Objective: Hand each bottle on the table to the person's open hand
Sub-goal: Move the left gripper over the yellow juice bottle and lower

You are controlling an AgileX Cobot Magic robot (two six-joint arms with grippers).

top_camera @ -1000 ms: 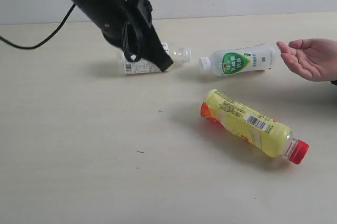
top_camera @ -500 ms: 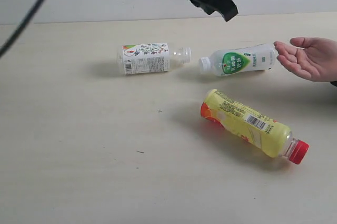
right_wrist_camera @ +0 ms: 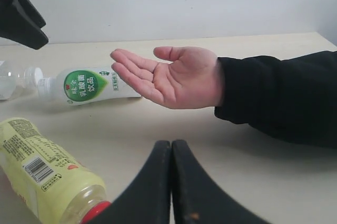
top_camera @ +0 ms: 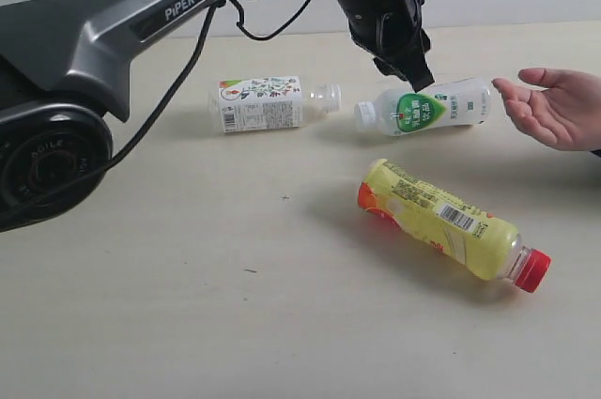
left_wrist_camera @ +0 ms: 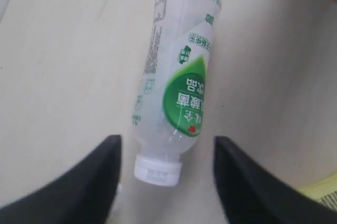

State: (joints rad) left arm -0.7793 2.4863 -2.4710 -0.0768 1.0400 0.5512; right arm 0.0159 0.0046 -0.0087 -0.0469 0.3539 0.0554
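Reaching over the far side of the pale tabletop (top_camera: 141, 305), the left claw (top_camera: 416, 75) hangs with its jaws spread and nothing between them but air. It is poised over the middle of the clear bottle with the white-green label (top_camera: 427, 106). That bottle lies on its side near the far edge, its base just beside the fingertips of a person's open hand (top_camera: 559, 108), held palm up. The short floral-label bottle (top_camera: 263, 103) lies beside it along the same edge, neck to cap. The yellow-orange bottle (top_camera: 441, 221) rests on its side nearer the middle, its red cap toward the near edge. The right claw (right_wrist_camera: 171, 147) hangs as high as the left, its fingers pressed together and empty.
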